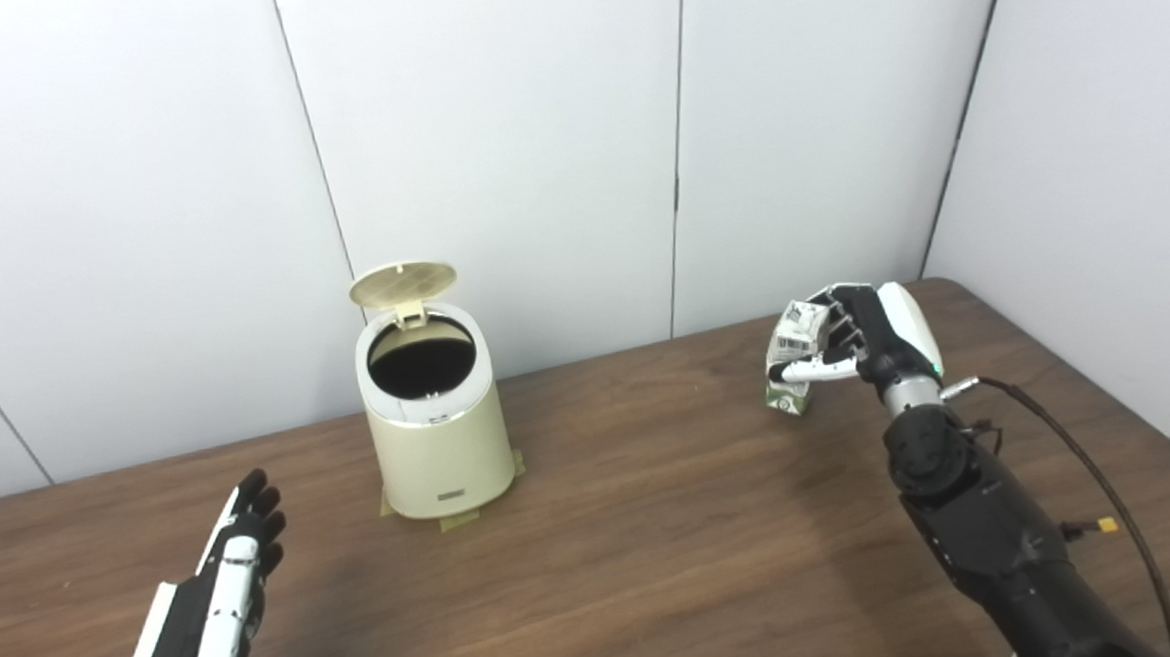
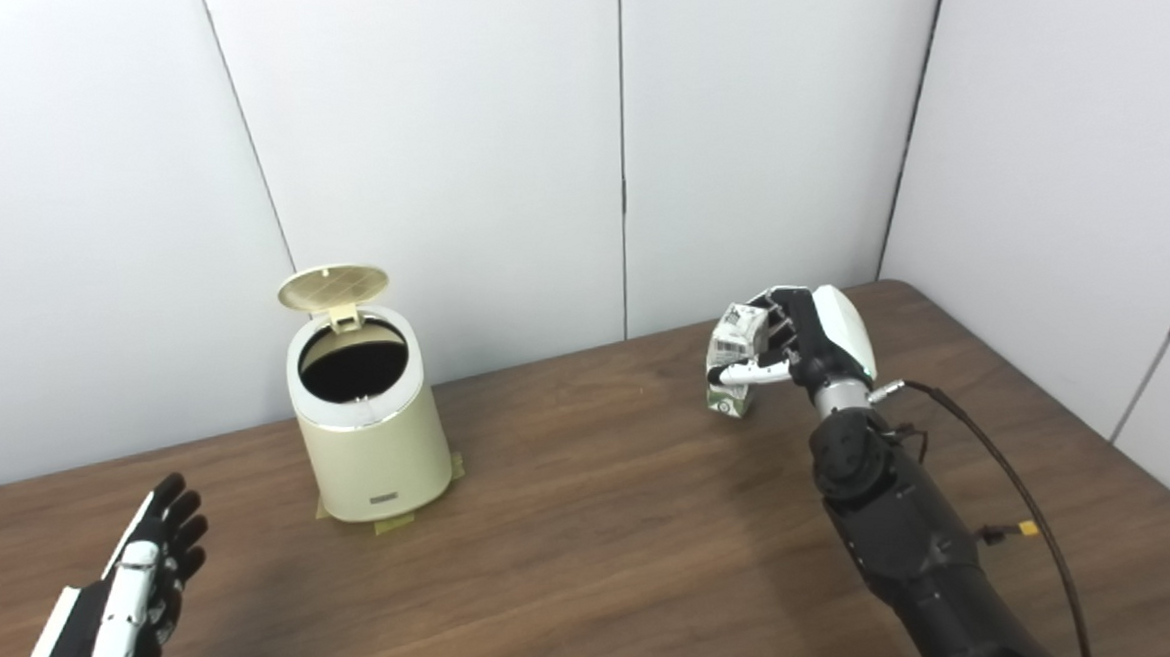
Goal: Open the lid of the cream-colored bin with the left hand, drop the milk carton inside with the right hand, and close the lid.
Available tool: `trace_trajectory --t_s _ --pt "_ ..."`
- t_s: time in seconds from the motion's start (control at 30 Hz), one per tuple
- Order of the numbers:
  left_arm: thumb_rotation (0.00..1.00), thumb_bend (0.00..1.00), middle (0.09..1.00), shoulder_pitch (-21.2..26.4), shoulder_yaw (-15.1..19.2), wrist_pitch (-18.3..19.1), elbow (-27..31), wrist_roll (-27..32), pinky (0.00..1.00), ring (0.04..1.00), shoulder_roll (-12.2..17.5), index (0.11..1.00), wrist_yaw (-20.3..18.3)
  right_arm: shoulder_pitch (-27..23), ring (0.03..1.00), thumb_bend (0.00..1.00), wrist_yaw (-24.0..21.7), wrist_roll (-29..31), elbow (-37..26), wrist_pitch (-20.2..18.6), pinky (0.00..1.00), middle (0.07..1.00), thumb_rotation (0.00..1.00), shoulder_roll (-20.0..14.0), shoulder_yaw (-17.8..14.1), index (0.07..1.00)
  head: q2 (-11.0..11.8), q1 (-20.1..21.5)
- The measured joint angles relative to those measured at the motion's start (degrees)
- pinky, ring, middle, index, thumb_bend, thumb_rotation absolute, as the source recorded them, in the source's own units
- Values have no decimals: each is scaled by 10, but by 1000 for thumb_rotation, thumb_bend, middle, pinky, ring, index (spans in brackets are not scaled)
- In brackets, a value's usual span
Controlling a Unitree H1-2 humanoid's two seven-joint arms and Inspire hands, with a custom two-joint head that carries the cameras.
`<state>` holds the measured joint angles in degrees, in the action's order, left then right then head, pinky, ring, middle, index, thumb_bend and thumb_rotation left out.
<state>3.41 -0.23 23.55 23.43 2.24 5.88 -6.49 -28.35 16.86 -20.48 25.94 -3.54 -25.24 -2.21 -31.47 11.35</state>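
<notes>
Milk carton (image 1: 795, 358), upright and at the counter (image 1: 655, 525), is gripped in right hand (image 1: 861, 339) fingers, well right of the cream-colored bin (image 1: 437, 416) with lid (image 1: 402, 283) raised; left hand (image 1: 214, 598) open, empty, nearer the bin.
</notes>
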Motion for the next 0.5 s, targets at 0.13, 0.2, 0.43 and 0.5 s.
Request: trace_trajectory --t_s 0.13,0.2,0.43,0.5 --pt "924 403 974 -16 -6 -4 -3 -6 973 967 -9 1000 2 8 376 517 -5 10 -76 -5 316 492 0 16 -9 508 3 -19" --pt "942 403 973 -22 -4 -9 -6 -6 992 972 -15 1000 5 12 371 517 -15 14 -113 -5 313 485 0 29 -8 508 4 -29" --pt "952 421 981 -24 16 -21 -6 -2 1000 985 -25 1000 19 17 388 517 -57 9 -230 -18 344 499 0 79 17 514 16 -44" --pt "944 431 978 -24 15 -22 -9 -3 1000 982 -25 1000 20 12 388 517 -64 8 -240 -20 342 494 0 90 21 516 18 -56"
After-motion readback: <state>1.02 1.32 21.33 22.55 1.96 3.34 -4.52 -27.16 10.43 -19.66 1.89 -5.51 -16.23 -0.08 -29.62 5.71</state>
